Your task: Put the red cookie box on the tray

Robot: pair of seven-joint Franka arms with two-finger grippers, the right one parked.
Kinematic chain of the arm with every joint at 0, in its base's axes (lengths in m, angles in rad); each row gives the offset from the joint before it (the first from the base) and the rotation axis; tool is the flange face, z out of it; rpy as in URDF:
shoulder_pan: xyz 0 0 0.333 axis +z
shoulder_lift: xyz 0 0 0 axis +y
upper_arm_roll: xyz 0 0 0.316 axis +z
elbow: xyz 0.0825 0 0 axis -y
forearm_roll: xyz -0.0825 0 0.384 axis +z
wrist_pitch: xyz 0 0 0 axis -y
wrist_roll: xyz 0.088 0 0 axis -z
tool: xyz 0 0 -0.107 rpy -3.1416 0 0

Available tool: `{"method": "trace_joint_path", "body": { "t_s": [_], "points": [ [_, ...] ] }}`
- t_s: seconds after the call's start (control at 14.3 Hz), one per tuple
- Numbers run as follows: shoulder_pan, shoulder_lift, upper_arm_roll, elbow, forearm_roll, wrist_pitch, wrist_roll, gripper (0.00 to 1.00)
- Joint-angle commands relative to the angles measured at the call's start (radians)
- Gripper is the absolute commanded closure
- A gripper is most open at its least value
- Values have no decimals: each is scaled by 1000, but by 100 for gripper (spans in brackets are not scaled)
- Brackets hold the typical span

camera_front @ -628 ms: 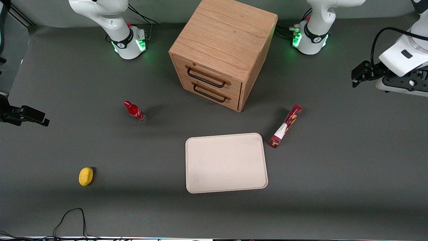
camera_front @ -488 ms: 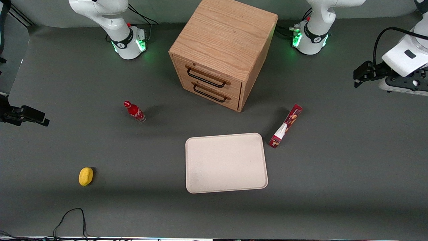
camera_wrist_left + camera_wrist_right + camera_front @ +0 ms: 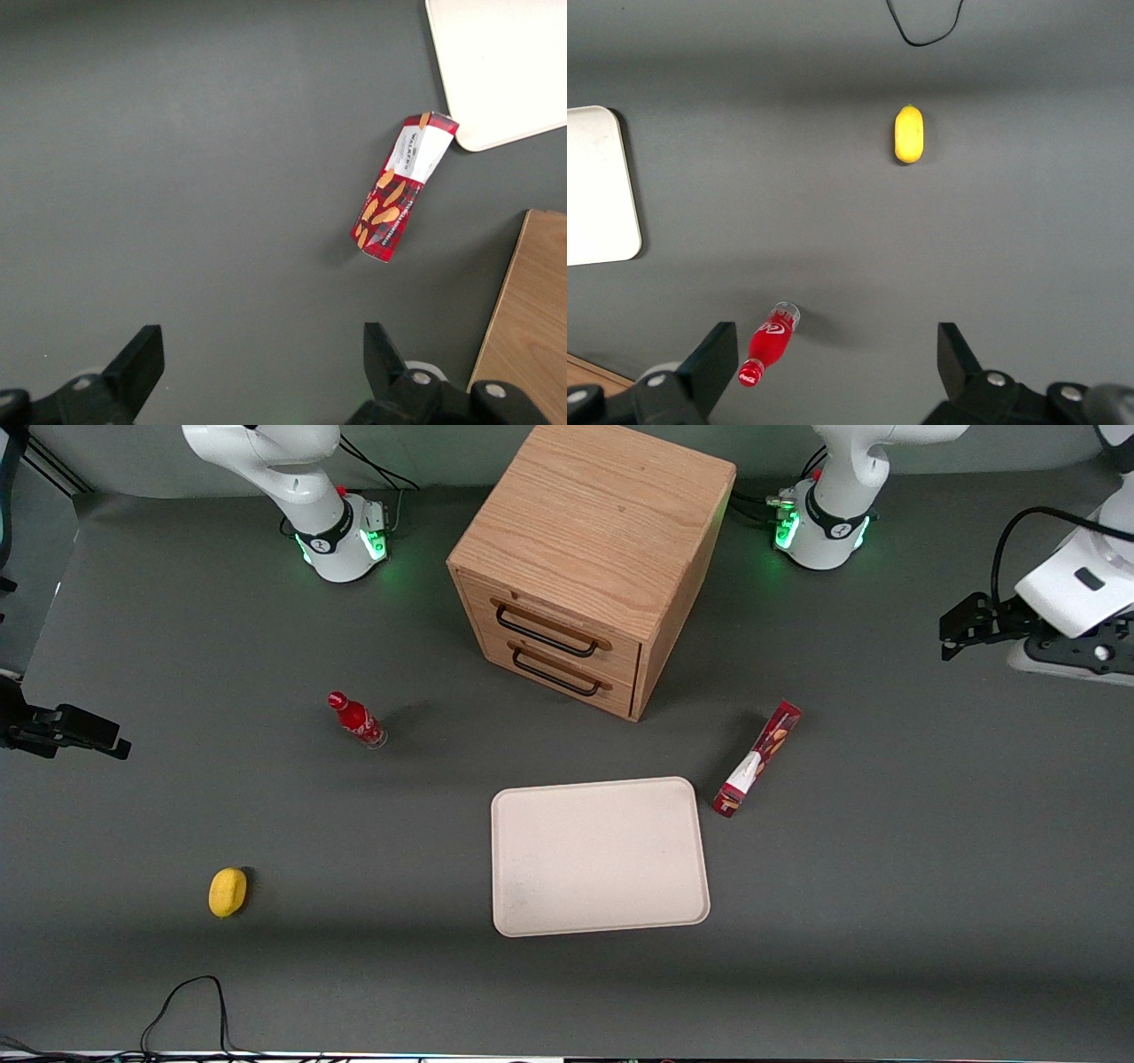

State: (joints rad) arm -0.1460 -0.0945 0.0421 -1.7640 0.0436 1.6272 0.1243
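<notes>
1. Here the box (image 3: pixel 757 759), a long slim carton of dark red with a white band, lies flat on the grey mat (image 3: pixel 886 868), just beside the tray's corner.
2. The tray (image 3: pixel 599 856) is flat, cream-white, with rounded corners and a low rim.
3. The gripper (image 3: pixel 257 354) hangs released above the mat toward the working arm's end, well apart from the box, its fingers (image 3: pixel 142 354) wide.
4. A wooden cabinet (image 3: pixel 594 558) with two drawers stands farther from the camera than the tray.

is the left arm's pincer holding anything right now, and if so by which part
Nothing is held. The pincer is open and empty, up off the table toward the working arm's end; the red cookie box lies beside the tray.
</notes>
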Motion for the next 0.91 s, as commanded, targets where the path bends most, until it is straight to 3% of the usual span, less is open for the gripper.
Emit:
{"method": "trace_joint_path", "body": {
  "t_s": [0.0, 0.28, 0.56, 0.84],
  "points": [
    [-41, 39, -24, -70, 4, 96, 6, 0],
    [-79, 165, -74, -118, 15, 230, 18, 0],
    [-92, 228, -108, -296, 15, 506, 31, 0],
    [-122, 317, -134, -342, 15, 589, 3, 1]
  ]
}}
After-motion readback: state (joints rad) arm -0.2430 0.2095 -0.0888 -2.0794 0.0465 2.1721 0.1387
